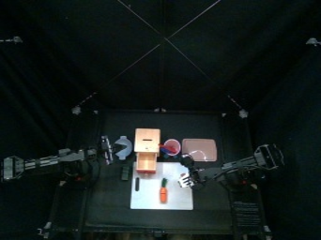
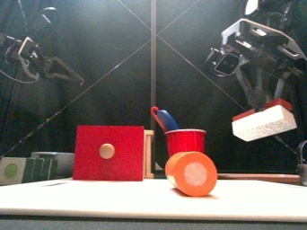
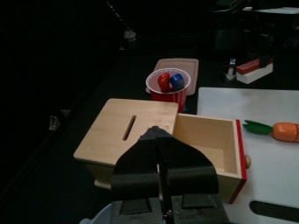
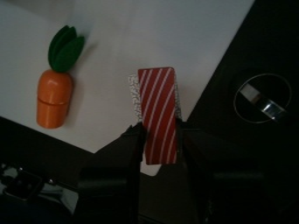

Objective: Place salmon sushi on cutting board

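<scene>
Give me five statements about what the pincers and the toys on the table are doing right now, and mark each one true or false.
1. The right pincer grips the salmon sushi. True.
2. The sushi rests on the white cutting board. False: it is held in the air above it.
3. The toy carrot lies on the white board. True.
4. The left pincer holds the red cup. False: it holds nothing, poised over the wooden box.
5. The red cup is empty. False: red and blue items sit inside.
</scene>
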`<state>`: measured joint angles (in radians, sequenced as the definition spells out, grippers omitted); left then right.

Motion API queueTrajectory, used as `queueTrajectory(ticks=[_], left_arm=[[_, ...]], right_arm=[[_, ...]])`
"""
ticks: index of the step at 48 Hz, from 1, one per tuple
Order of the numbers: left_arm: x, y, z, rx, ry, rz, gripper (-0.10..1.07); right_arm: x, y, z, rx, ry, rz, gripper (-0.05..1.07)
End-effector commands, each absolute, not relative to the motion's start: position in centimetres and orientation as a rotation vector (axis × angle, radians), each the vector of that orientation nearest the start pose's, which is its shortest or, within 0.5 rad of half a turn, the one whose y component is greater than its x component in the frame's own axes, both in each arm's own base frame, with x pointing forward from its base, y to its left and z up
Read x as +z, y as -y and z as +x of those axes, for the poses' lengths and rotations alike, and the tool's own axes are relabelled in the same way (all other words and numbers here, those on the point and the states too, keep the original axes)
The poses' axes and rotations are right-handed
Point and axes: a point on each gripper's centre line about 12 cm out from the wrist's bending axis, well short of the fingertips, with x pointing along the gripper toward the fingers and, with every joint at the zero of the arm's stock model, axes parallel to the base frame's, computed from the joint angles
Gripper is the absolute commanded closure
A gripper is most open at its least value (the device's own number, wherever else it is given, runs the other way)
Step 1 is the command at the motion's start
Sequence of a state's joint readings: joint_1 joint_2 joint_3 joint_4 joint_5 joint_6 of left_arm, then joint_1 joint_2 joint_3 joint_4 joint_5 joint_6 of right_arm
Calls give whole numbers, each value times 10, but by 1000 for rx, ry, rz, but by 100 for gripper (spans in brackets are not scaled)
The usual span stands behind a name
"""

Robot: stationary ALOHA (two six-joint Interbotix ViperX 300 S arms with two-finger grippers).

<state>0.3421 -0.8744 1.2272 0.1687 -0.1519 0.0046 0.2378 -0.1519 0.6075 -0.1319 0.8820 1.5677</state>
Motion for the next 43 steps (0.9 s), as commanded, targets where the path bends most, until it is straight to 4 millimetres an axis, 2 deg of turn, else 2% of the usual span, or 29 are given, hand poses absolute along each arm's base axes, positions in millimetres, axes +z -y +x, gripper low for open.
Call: queueTrajectory(ticks=[1, 8, 19, 27, 38, 43], left_arm=[[247, -69, 199, 305, -207, 138, 86], [241, -71, 202, 307, -230, 129, 86], [240, -71, 201, 309, -234, 129, 86], [241, -72, 201, 312, -233, 131, 86], [240, -72, 201, 311, -238, 134, 86], [240, -72, 201, 309, -238, 142, 86]], right_arm=[[185, -64, 315, -824, -1043, 1090, 44], [172, -70, 328, -828, -1002, 1168, 43], [164, -78, 327, -928, -1019, 1215, 43], [165, -85, 325, -971, -1014, 1245, 42], [160, -93, 336, -990, -1019, 1267, 32], [154, -95, 342, -999, -1026, 1258, 24]])
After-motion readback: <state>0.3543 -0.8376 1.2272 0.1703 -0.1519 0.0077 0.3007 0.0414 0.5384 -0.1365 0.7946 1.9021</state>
